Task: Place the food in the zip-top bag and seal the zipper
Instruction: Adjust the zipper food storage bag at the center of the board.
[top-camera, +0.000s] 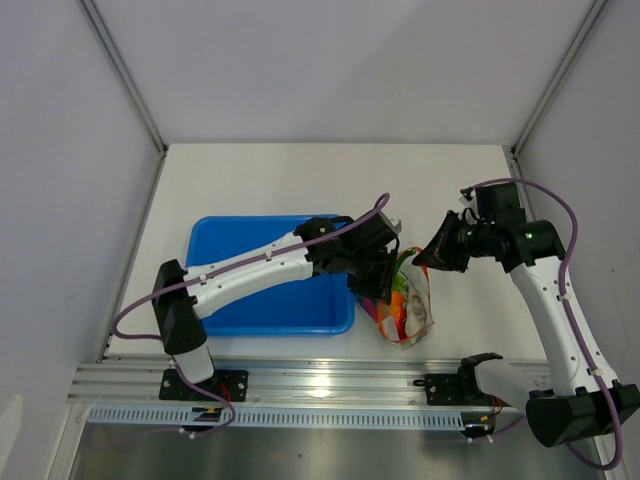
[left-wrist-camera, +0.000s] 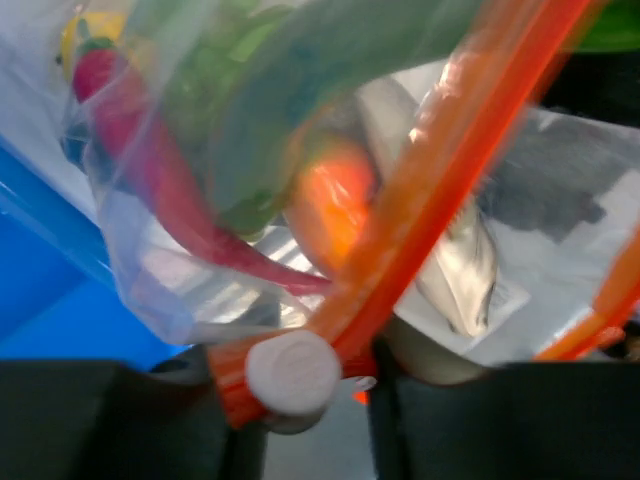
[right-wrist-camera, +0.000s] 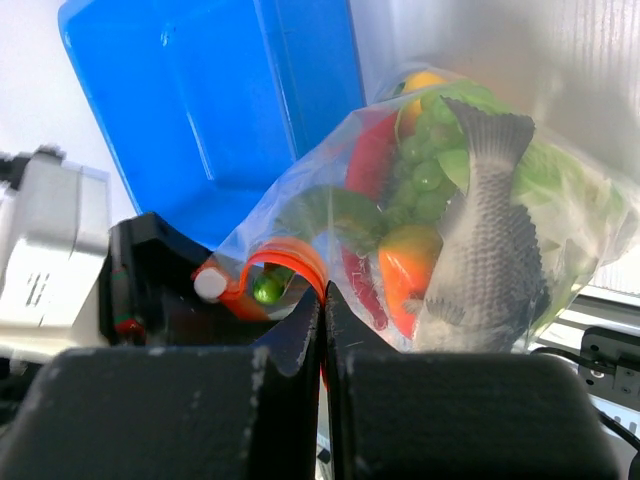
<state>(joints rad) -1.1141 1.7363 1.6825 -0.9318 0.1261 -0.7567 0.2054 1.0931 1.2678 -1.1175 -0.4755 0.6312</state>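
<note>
Soft, crinkly and likely slippery, the full zip-top bag (top-camera: 405, 305) seems best held by its stiffer zipper (left-wrist-camera: 450, 170), where the right claw (right-wrist-camera: 322, 330) is clenched; whether the left claw (left-wrist-camera: 300, 400) grips, I cannot tell.

Clear bag (right-wrist-camera: 590, 250) with orange zipper (left-wrist-camera: 440, 190) — grey scaled fish (right-wrist-camera: 490, 270), red chili (left-wrist-camera: 150, 170), green grapes (right-wrist-camera: 425, 170) — blue tray (right-wrist-camera: 200, 110)
</note>
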